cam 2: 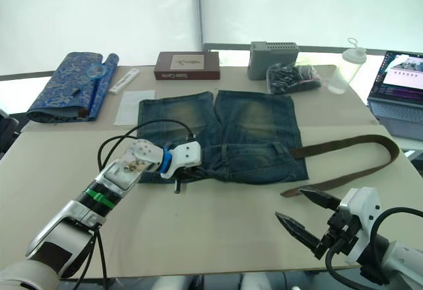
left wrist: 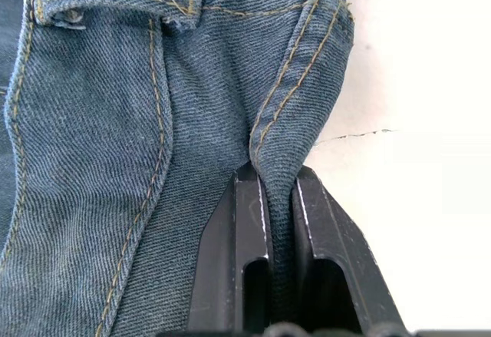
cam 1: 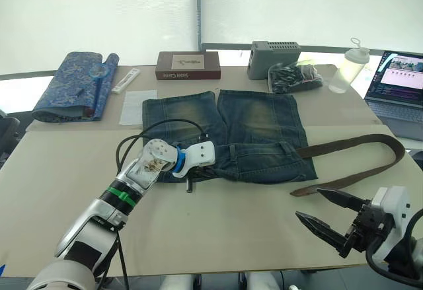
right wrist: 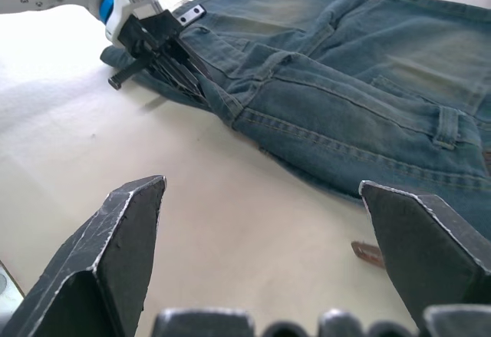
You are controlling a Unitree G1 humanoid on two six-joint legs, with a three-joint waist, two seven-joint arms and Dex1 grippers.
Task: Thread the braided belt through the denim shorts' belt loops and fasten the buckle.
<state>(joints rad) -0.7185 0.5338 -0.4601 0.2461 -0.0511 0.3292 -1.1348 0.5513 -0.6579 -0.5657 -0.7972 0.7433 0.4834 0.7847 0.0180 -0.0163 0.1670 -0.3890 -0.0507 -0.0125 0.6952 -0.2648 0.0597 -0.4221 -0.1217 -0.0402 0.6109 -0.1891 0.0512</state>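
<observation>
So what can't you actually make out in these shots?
- Buckle: not identifiable on the belt in either eye view.
- How far the belt runs under the shorts: hidden by denim.
- Belt loops: too small in the eye views.
- Left gripper, left wrist view: what besides the denim fold it pinches, hidden.

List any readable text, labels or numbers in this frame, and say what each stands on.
No text can be read with certainty.
Brown rectangular box: pale lettering along its front edge, too small to read.
Open laptop: screen contents too blurred to read.
White sheet of paper: faint print, unreadable.
</observation>
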